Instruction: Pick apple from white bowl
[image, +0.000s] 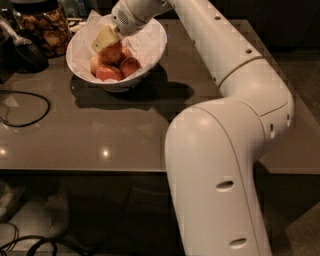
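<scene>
The white bowl (150, 45), lined with crinkled white paper, stands at the back left of the table. It holds several red apples. My gripper (108, 43) reaches down into the bowl from the upper right. It is shut on the topmost red-orange apple (114, 53), which sits just above the paler apples (109, 73). One pale finger (103, 38) covers the apple's upper left side.
A glass jar of brown snacks (44, 27) stands left of the bowl, with a dark object (20, 55) beside it. A black cable (25, 107) loops on the table's left. My white arm (225, 165) fills the right foreground.
</scene>
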